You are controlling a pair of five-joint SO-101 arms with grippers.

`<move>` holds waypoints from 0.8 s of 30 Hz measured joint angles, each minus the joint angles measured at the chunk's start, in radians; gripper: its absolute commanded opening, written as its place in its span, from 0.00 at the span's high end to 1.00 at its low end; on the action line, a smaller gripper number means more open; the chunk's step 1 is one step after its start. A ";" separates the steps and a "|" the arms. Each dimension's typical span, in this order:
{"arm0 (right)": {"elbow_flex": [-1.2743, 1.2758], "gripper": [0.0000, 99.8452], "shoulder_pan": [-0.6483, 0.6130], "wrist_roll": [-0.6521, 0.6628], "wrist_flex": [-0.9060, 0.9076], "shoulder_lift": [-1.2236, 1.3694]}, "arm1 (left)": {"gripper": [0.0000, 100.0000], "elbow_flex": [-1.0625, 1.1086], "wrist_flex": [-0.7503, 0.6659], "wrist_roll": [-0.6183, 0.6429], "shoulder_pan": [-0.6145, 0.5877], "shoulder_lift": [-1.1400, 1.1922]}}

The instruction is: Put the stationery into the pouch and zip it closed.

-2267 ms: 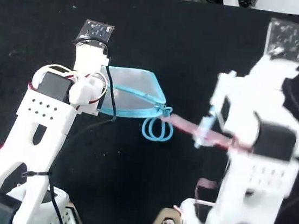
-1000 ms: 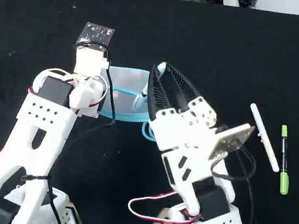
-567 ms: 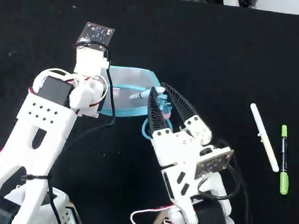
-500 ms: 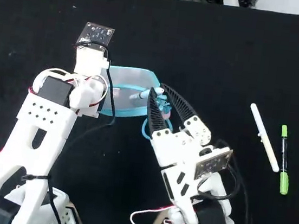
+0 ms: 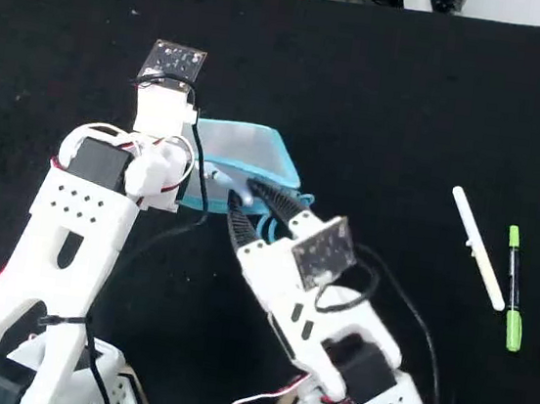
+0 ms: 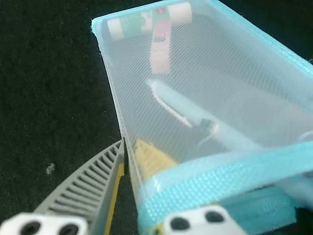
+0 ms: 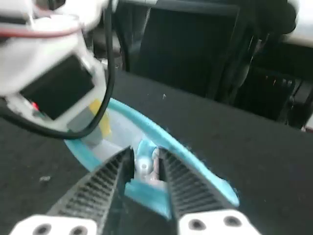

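My left gripper [image 6: 128,155] is pinching the edge of the pouch [image 6: 205,88], its ribbed grey finger [image 6: 93,193] outside the mesh. The right gripper [image 7: 145,156], with black ribbed fingers, sits at the pouch mouth, jaws drawn close on a pale blue pen [image 7: 148,164]. From above, the left arm's white casing and a black cable [image 5: 197,178] cover one end of the pouch. The pouch is translucent mesh with teal zipper tape. A white pen [image 5: 477,247] and green marker [image 5: 513,288] lie well apart from it on the black cloth [image 5: 409,111].
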 measured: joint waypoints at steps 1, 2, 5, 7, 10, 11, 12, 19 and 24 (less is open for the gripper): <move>-0.044 0.75 -0.005 0.000 0.028 0.046 | 0.97 0.000 0.000 0.000 0.000 0.000; -0.091 0.76 -0.005 0.002 0.061 0.087 | 0.97 0.000 0.000 0.000 0.000 0.000; -0.252 0.78 -0.006 0.000 0.207 0.157 | 0.97 0.000 0.000 0.000 0.000 0.000; -0.382 0.80 -0.002 0.000 0.324 0.160 | 0.97 0.000 0.000 0.000 0.000 0.000; -0.562 0.84 0.068 0.000 0.477 0.149 | 0.97 0.000 0.000 0.000 0.000 0.000; -0.608 0.85 0.114 0.000 0.517 0.146 | 0.97 0.000 0.000 0.000 0.000 0.000; -0.644 0.85 0.167 0.000 0.545 0.147 | 0.97 0.000 0.000 0.000 0.000 0.000; -0.700 0.85 0.594 0.127 0.654 0.347 | 0.97 0.000 0.000 0.000 0.000 0.000; -0.690 0.85 0.876 0.189 0.651 0.620 | 0.97 0.000 0.000 0.000 0.000 0.000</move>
